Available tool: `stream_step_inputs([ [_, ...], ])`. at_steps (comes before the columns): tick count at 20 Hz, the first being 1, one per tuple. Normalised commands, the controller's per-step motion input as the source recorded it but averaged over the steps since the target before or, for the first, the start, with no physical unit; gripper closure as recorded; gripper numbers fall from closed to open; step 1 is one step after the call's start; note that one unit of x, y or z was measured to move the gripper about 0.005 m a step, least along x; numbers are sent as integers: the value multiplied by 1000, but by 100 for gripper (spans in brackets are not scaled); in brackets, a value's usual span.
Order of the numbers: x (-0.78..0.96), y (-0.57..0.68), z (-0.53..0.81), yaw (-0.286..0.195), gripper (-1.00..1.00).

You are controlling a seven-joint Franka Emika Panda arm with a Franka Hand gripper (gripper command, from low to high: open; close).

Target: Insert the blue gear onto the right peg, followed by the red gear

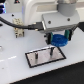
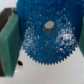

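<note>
Gripper [image 1: 59, 38] w/ jaws clamped on blue gear [image 1: 60, 40] — held above far right end of black-framed plate [image 1: 46, 55], near right peg [image 1: 51, 49]. Red gear not seen.

- The gripper [image 1: 59, 40] and blue gear [image 1: 60, 40] crowd the air above the plate's [image 1: 44, 56] far corner.
- A thin upright pin [image 1: 52, 50] stands just below them.
- White tabletop [image 1: 20, 70] lies open around the plate.

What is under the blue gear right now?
The blue gear, held in the gripper, hangs over the plate. A peg stands just beside it. In the wrist view the gear hides most of what lies below.
</note>
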Motion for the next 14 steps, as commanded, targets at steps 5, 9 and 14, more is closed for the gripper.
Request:
stream_step_inputs([
  [5, 309, -261, -27, 0, 100],
  [9, 237, -224, -54, 0, 100],
  [14, 204, -54, -69, 0, 100],
])
